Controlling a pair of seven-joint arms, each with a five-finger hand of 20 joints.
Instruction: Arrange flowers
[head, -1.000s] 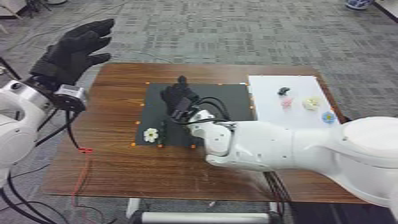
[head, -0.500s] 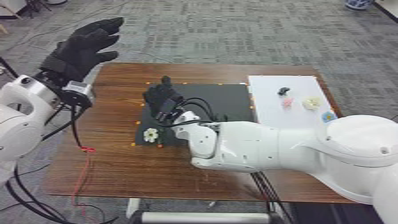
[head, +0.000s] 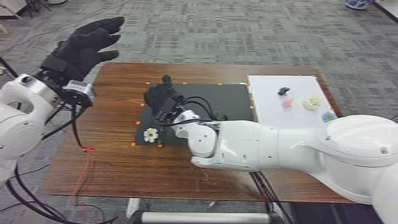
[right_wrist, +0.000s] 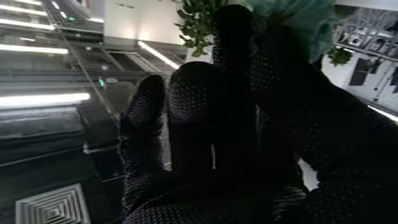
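Observation:
In the head view, my right hand (head: 163, 100) is over the left part of the black mat (head: 226, 97). A white flower (head: 150, 134) lies near the mat's front left corner. The white board holds a pink flower (head: 287, 102), a cream flower (head: 311, 103), a blue flower (head: 329, 116) and a small dark piece (head: 283, 91). In the right wrist view, my right hand (right_wrist: 200, 125) pinches a teal flower (right_wrist: 306, 22) with green leaves (right_wrist: 197, 20) between thumb and finger. My left hand (head: 84, 47), fingers straight, is raised by the table's back left corner.
The brown table (head: 111, 170) carries the mat and, to its right, the white board (head: 275, 112). My right forearm (head: 258, 142) crosses above the table's right side. A red cable (head: 83, 170) hangs at the left.
My right hand has shifted left over the mat, its arm following. My left hand has moved slightly to the right. In the last half second both have stayed nearly still.

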